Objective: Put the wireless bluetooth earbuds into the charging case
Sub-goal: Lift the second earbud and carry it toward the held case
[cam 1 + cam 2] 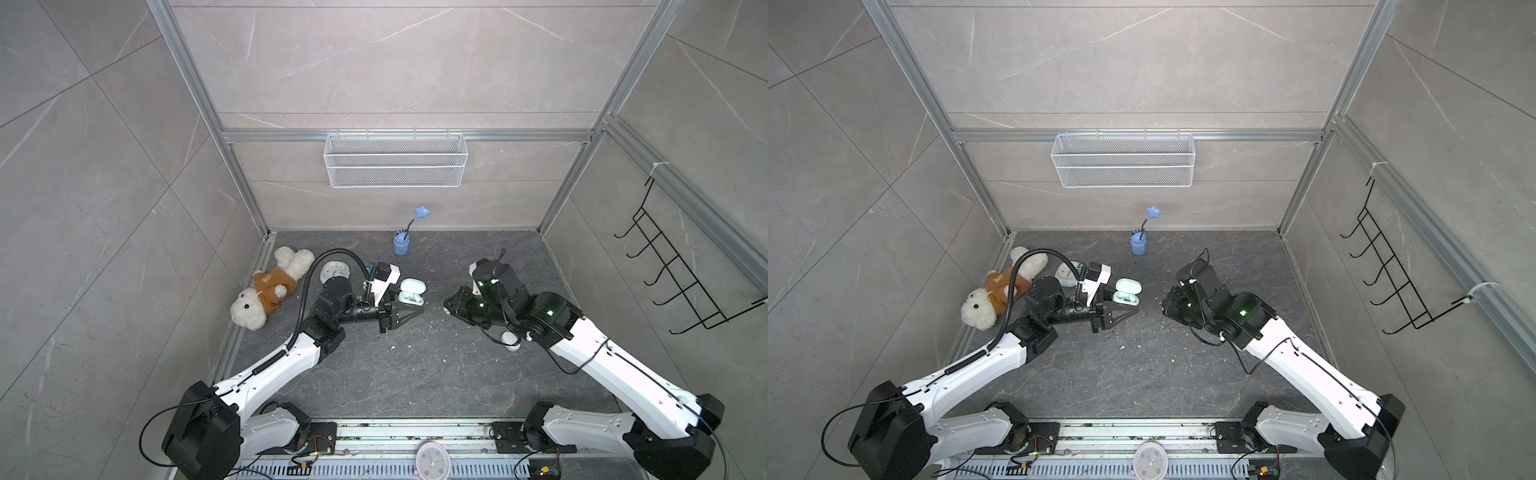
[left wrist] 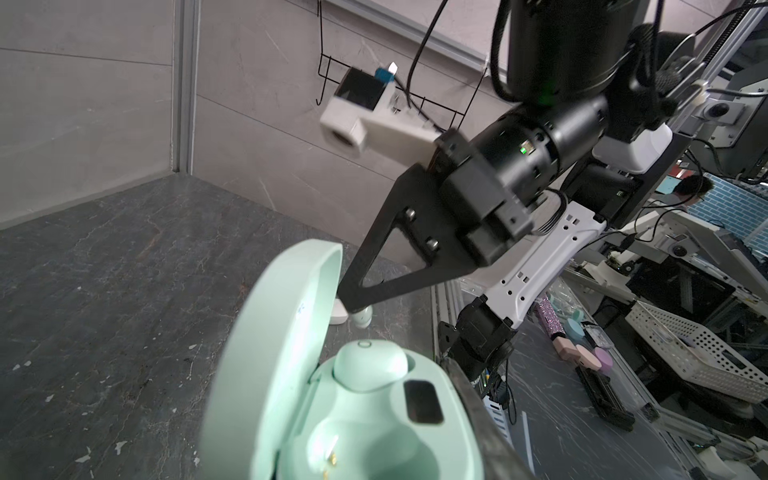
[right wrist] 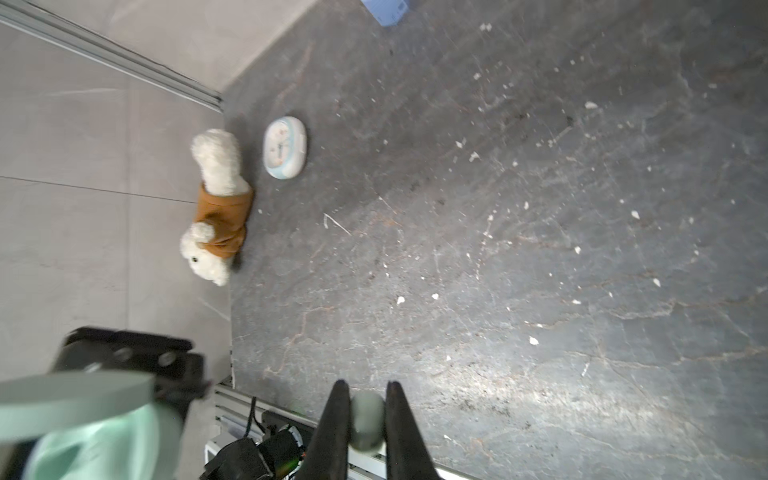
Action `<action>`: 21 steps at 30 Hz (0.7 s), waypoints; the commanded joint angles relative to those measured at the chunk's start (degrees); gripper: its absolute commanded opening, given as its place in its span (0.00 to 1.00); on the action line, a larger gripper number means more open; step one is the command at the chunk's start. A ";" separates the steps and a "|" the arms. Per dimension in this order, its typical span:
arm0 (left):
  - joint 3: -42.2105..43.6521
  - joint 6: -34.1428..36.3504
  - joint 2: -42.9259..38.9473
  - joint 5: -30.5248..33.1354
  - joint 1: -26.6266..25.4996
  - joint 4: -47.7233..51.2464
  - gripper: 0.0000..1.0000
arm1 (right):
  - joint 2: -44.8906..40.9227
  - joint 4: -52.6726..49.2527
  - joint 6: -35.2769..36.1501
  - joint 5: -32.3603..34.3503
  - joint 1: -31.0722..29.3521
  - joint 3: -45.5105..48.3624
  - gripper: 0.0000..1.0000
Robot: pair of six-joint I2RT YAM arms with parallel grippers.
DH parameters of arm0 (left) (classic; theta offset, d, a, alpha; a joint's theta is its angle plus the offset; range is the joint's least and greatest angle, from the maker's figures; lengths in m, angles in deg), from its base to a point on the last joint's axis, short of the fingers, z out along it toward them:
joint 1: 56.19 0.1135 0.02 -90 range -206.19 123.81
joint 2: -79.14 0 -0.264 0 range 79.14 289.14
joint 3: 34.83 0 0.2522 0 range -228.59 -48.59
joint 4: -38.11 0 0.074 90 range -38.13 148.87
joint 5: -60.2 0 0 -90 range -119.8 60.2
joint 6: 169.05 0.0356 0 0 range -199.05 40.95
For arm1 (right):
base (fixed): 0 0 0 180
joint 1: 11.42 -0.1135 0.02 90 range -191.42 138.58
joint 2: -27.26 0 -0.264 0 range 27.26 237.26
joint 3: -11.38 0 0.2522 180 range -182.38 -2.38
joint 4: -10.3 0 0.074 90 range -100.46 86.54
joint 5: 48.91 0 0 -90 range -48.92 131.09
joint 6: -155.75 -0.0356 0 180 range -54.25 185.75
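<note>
**Step in hand:** seating the second bud. Left gripper is clamped on the open charging case. Right gripper pinches a mint earbud just behind its fingertips. The earbud is near the case but apart from it, out past the left fingertips.

**Judgement:** carry the earbud over the vacant pocket, match its lobes to the hollow, lower it straight, and let go only once it sits. The left arm should keep the case level (a glossy bud may twist in the pinch, and the raised lid stands close to the approach).

**Containers:**
- Wire basket, on the wall far beyond both grippers: nothing visible inside.
- Blue cup, beyond the left gripper: one blue flower.
- Case, in the left gripper's grip: one seated bud, mint. The pocket beside it is bare, with its charging pins showing.
</note>
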 commanded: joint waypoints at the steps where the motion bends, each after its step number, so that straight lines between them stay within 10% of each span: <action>1: -2.88 0.16 1.32 -2.24 -0.51 -5.49 0.00 | -1.62 -1.02 2.45 -0.34 0.10 -3.72 0.13; 21: -9.73 -3.06 11.51 -3.72 -4.44 -16.70 0.00 | -0.79 10.90 4.79 -11.16 -1.42 -8.99 0.12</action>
